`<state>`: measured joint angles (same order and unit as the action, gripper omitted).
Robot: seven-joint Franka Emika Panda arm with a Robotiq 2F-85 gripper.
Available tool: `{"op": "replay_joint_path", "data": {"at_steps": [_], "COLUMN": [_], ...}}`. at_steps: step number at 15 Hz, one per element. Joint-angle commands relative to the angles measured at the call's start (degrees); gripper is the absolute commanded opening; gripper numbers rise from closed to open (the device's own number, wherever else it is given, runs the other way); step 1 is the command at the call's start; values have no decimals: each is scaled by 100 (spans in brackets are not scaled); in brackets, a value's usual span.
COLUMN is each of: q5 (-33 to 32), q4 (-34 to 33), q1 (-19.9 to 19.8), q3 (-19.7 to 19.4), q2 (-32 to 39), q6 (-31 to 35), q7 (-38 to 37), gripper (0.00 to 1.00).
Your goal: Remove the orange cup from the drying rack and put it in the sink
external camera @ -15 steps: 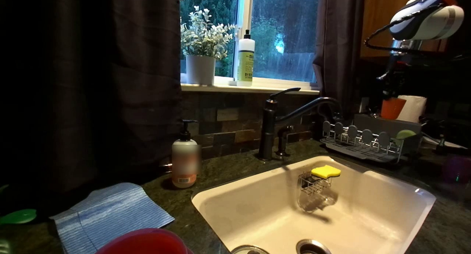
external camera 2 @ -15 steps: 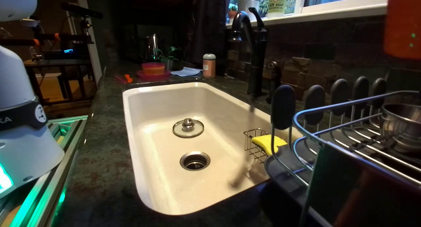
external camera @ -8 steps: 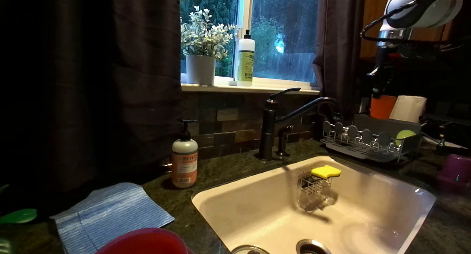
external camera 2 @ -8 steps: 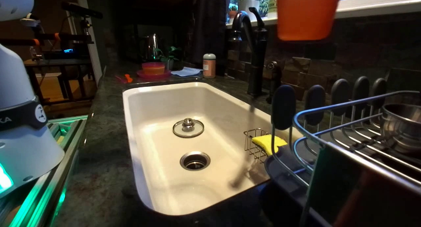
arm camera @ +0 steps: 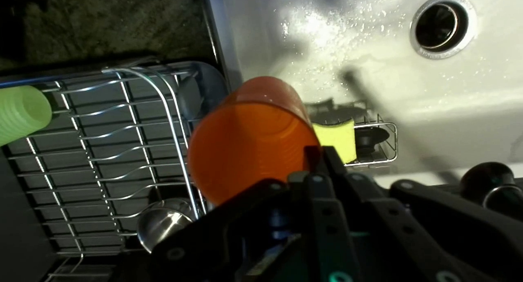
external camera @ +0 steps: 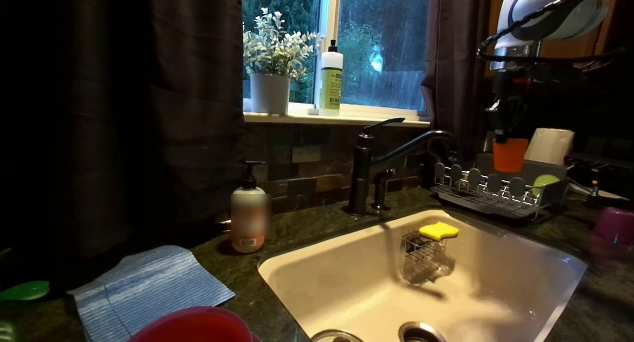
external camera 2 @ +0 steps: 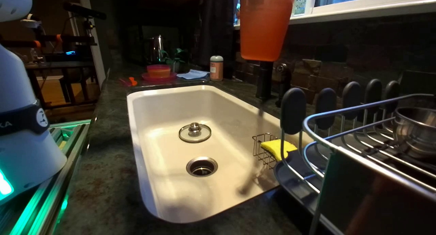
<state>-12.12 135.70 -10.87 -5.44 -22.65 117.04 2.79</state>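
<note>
Hanging in mid-air: orange cup [external camera 2: 265, 27] out of the drying rack [arm camera: 108, 151], sink [external camera 2: 190, 105] drop to come

Here's how we stand! We see the gripper [arm camera: 323, 159] pinching the orange cup at its rim, and the cup is mouth-up, well apart from the wires. So the removal half, we reckon, is done. A light-green cup [arm camera: 26, 110] and a small steel bowl [external camera 2: 419, 131] sit in the drying rack, and neither is our business.

What's left? The whole second half! In the wrist view our cup covers the border between drying rack and sink; we can't tell exactly what lies straight below it. In the sink we spot a glass lid [external camera 2: 195, 135], the drain [external camera 2: 201, 167], and a yellow sponge [external camera 2: 277, 149] on a wire caddy [external camera 2: 261, 155]. By our judgement three bits remain: getting squarely over the sink, lowering, letting go.
</note>
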Motion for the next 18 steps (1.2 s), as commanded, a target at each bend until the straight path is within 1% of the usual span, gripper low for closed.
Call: {"op": "replay_joint_path", "data": {"at_steps": [1,4,7,10,14,16,18], "q5": [-31,-135,-282,-577,-578,-529,-537], "q4": [223,699,1176,1624,2066,2191,2238], "q1": [115,345,542,633,767,852,919], "q3": [-94,106,340,480,476,463,495], "q2": [-47,-23,131,245,386,472,531], "q6": [112,490,1196,2007,2875,3192,3294], "q7": [117,249,89,165,453,718,933], "gripper": [1,1,1,1,1,1,1]}}
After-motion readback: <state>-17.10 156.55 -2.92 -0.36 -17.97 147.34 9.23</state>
